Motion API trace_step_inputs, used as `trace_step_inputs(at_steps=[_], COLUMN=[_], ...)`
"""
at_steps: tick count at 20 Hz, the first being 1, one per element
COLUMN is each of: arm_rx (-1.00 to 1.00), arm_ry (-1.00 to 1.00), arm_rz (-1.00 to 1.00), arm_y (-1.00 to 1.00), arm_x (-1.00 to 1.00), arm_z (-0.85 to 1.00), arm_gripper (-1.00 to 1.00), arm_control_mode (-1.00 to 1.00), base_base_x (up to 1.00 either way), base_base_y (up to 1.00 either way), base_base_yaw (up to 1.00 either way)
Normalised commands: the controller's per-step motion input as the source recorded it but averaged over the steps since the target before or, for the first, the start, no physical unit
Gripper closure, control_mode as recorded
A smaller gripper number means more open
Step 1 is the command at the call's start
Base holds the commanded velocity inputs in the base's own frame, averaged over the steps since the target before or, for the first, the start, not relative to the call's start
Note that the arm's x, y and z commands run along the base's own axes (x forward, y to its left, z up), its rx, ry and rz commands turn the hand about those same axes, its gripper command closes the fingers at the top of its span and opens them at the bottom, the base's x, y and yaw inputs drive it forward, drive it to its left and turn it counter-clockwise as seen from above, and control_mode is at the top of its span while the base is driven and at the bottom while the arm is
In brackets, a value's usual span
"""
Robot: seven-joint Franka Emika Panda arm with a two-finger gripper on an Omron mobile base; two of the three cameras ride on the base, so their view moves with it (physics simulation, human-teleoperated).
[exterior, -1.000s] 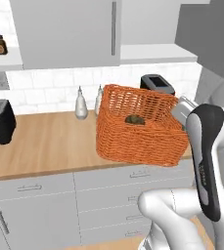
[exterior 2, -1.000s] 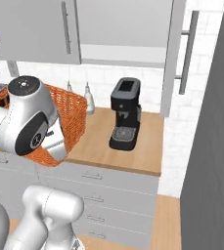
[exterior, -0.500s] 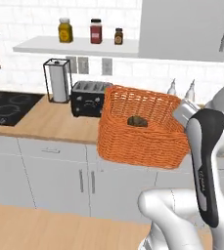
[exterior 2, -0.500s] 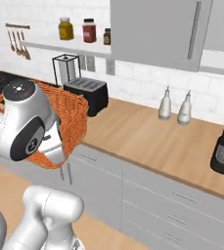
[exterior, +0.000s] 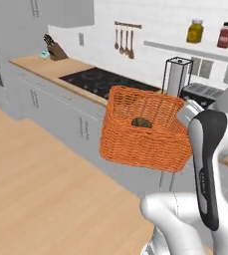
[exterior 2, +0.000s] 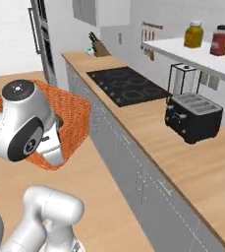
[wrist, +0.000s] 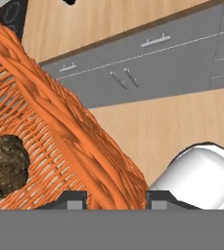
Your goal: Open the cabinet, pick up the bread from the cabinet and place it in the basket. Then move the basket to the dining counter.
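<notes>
While aloft, basket [wrist: 59, 122] rim between end effector [wrist: 116, 197] tips.

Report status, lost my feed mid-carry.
Gripper shut on basket rim, basket held off the floor. Bread inside. Nothing in the way; worktop alongside.

One basket [exterior: 144, 132], one bread [exterior: 142, 122], two jars [exterior: 195, 31], one toaster [exterior 2: 196, 117].

Arm links [exterior: 182, 226]: glossy white, rounded, tube-like shells.
Forearm cover [exterior: 207, 169]: dark grey, long, with faint small lettering down its length.
Joint cap [exterior 2: 21, 118]: white dome with dark grey disc face, small light markings near the centre.
Finger tips [wrist: 72, 199]: small, dark, squared.
</notes>
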Motion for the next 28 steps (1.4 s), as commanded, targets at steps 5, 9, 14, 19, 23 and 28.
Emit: trace_step_inputs(at_steps=[5,9,14,19,23,28], arm_rx=[0.00,0.00,0.00,0.00,0.00,0.00], arm_ry=[0.00,0.00,0.00,0.00,0.00,0.00], arm_rz=[0.00,0.00,0.00,0.00,0.00,0.00], arm_y=[0.00,0.00,0.00,0.00,0.00,0.00], arm_x=[0.00,0.00,0.00,0.00,0.00,0.00], arm_z=[0.00,0.00,0.00,0.00,0.00,0.00], arm_gripper=[1.00,1.00,1.00,1.00,1.00,1.00], arm_control_mode=[1.00,1.00,1.00,1.00,1.00,1.00], base_base_x=[0.00,0.00,0.00,-0.02,-0.06,-0.12], base_base_y=[0.00,0.00,0.00,0.00,0.00,-0.04], base_base_yaw=[1.00,1.00,1.00,1.00,1.00,0.99])
